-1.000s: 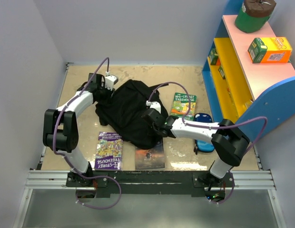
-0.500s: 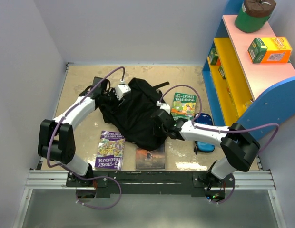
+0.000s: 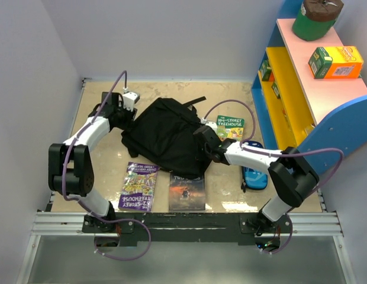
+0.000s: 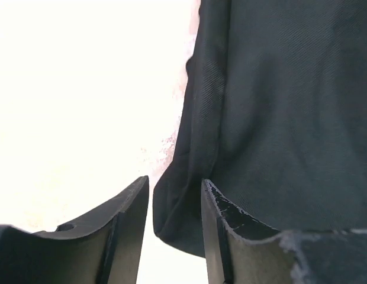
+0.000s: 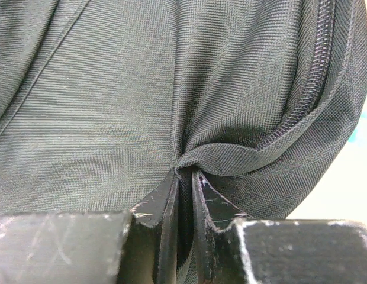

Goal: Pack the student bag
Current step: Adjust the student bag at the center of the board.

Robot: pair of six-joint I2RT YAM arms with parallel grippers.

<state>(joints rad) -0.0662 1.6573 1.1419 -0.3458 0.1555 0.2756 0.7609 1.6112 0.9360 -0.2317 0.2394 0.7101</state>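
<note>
The bag (image 3: 166, 139) fills the middle of the table (image 3: 106, 157). At its six o'clock lie a purple book (image 3: 138, 186) and a dark book (image 3: 187, 190), a gap between them. At three o'clock the right arm (image 3: 248, 155), a green book (image 3: 232, 127) and a pencil case (image 3: 254, 176) crowd the strip before the shelf (image 3: 277, 89). The left arm (image 3: 92, 131) bars nine o'clock. Bare table shows at twelve and eight o'clock.

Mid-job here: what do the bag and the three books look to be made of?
Student bag: matte black woven synthetic, likely nylon or polyester; the fine weave shows, and it puckers softly where the right gripper pinches it near a zipper. Purple book, dark book and green book: printed card covers over paper, probably paperbacks, since they lie thin and flat; sheen unclear.
</note>
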